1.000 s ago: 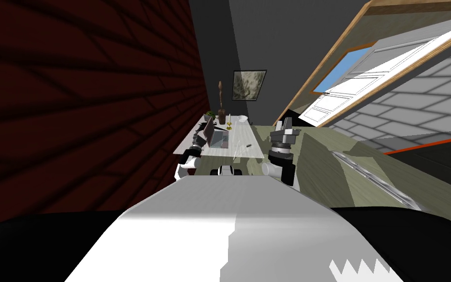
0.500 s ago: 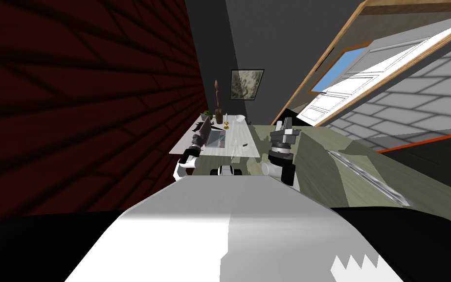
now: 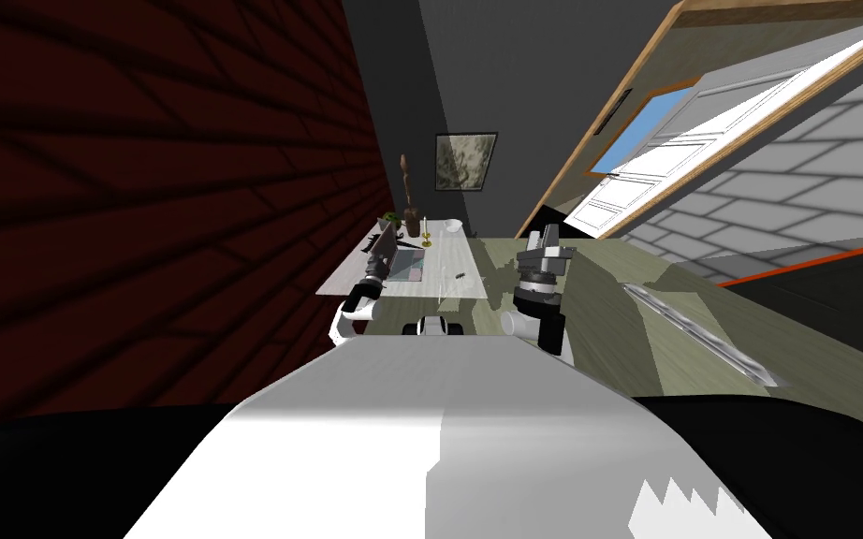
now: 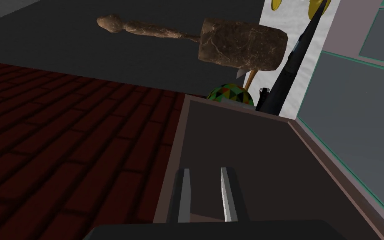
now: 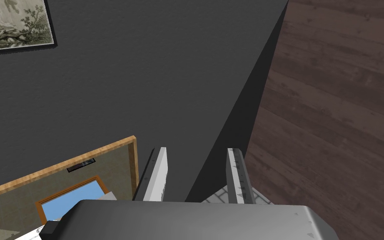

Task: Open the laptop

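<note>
The laptop (image 3: 392,258) stands on a white desk (image 3: 462,283) by the dark red brick wall, its lid raised. In the left wrist view the lid's dark brown inner face (image 4: 245,166) lies just behind my left gripper (image 4: 205,196), with the grey keyboard half (image 4: 353,137) beside it. The two fingers stand a narrow gap apart near the lid's free edge and pinch nothing that I can see. In the head view my left gripper (image 3: 378,266) is at the laptop's near side. My right gripper (image 3: 544,245) is held up beyond the desk's right end, open and empty (image 5: 197,175).
At the desk's far end stand a brown sculpture (image 3: 409,198), a small green plant (image 3: 388,221), a gold candle holder (image 3: 426,241) and a white bowl (image 3: 455,225). A small black item (image 3: 458,275) lies mid-desk. A white door (image 3: 673,168) stands open at the right.
The whole head picture has shifted: the desk now sits a little further off and to the left, so I have moved. The laptop's lid stays raised throughout.
</note>
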